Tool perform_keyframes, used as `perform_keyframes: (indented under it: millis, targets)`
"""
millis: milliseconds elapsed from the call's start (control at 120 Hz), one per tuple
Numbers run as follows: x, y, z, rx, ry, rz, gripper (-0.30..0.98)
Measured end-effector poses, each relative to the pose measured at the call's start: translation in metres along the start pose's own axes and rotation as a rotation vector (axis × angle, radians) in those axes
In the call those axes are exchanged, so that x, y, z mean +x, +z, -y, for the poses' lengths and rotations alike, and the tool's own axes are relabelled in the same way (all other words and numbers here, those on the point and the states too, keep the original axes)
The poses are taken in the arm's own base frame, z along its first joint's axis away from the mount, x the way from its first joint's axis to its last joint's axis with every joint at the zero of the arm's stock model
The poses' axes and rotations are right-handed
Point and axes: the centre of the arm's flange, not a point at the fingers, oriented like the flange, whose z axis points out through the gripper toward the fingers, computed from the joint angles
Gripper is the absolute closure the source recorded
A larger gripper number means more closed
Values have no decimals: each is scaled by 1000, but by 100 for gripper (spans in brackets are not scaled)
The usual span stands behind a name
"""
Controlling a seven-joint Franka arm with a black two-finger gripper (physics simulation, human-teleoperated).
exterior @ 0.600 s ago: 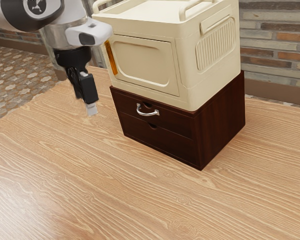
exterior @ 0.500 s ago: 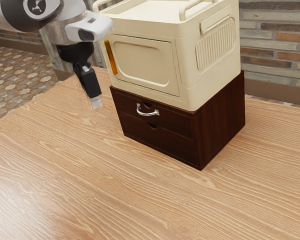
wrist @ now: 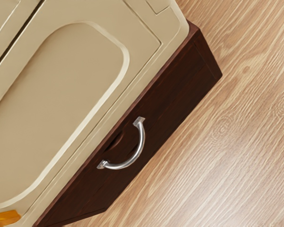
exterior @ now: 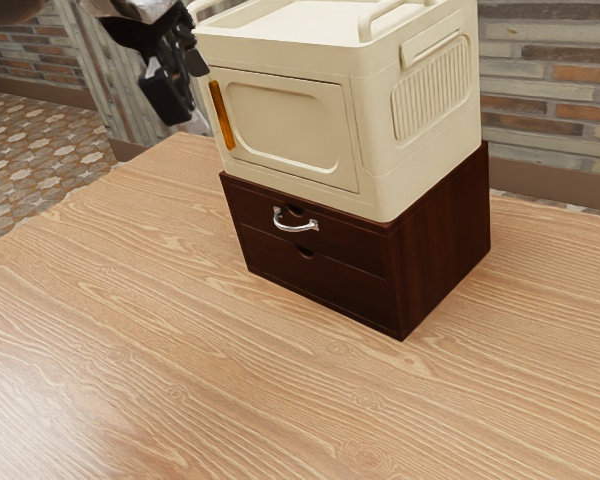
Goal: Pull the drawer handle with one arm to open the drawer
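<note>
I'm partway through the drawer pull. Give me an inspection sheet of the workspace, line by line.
Surface: wood-grain table, with a glossy highlight toward the exterior view's lower left.
Job's things: dark drawer unit, both drawers shut; silver handle on the upper one.
Clutter: cream cabinet standing on the drawer unit, orange strip on its front; nothing else seen.
Jaws: raised toward the exterior view's upper left, off the handle.
Cables: nothing seen.
Surroundings: brick wall behind, patterned tile floor beyond the table.
</note>
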Motion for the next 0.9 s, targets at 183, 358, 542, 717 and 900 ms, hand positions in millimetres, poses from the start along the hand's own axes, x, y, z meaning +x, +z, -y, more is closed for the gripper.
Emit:
perform_keyframes:
  millis: [183, 358, 542, 717, 900]
  targets:
    - [30, 65, -26, -63, 146, 22, 0]
    - [33, 83, -59, -46, 263, -2, 0]
    - [9, 118, -54, 16, 297, 11, 0]
    - [11, 143, -64, 75, 371, -31, 0]
    - [12, 154, -64, 125, 444, -54, 0]
